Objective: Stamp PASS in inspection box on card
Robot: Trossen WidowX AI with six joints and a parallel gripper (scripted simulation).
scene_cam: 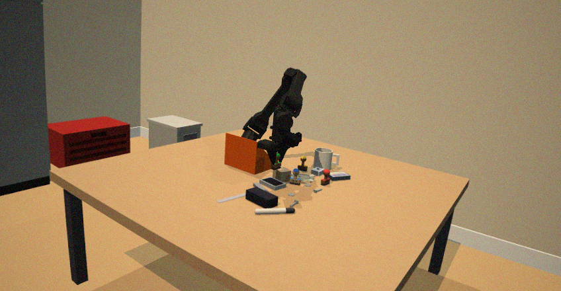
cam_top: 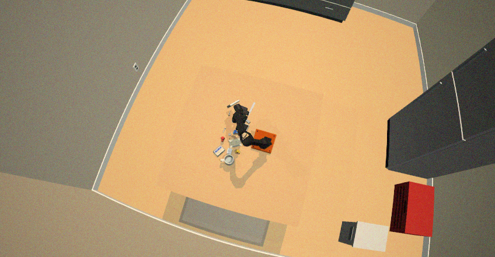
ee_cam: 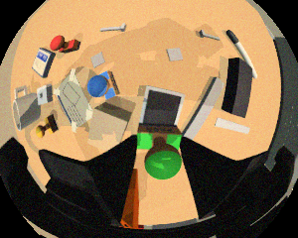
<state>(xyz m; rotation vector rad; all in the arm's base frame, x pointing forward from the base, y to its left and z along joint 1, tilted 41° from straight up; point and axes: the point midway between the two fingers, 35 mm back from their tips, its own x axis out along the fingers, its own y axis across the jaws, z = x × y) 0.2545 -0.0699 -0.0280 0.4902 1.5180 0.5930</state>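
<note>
My gripper [ee_cam: 159, 141] [scene_cam: 278, 163] is shut on the green-knobbed stamp [ee_cam: 163, 163] [scene_cam: 278, 155], which is upright with its brown base between the fingertips. In the wrist view the base overlaps the near edge of the open ink pad [ee_cam: 161, 108] [scene_cam: 272, 183]. In the exterior view the stamp is behind the pad, and its height is hard to tell. The card [ee_cam: 75, 101] [cam_top: 234, 142] lies left of the pad in the wrist view, with pale pieces at its edges and a drawn box on it. The stamp's face and lettering are hidden.
A grey block [ee_cam: 109, 118] [scene_cam: 282, 174] and blue stamp [ee_cam: 97, 85] [scene_cam: 295, 178] stand between pad and card. Yellow stamp [ee_cam: 50, 125], red stamp [ee_cam: 58, 43] and mug [ee_cam: 27, 111] [scene_cam: 322, 159] are farther left. A black block [ee_cam: 236, 86] and marker [ee_cam: 244, 52] lie right; an orange stand [scene_cam: 240, 152] is behind.
</note>
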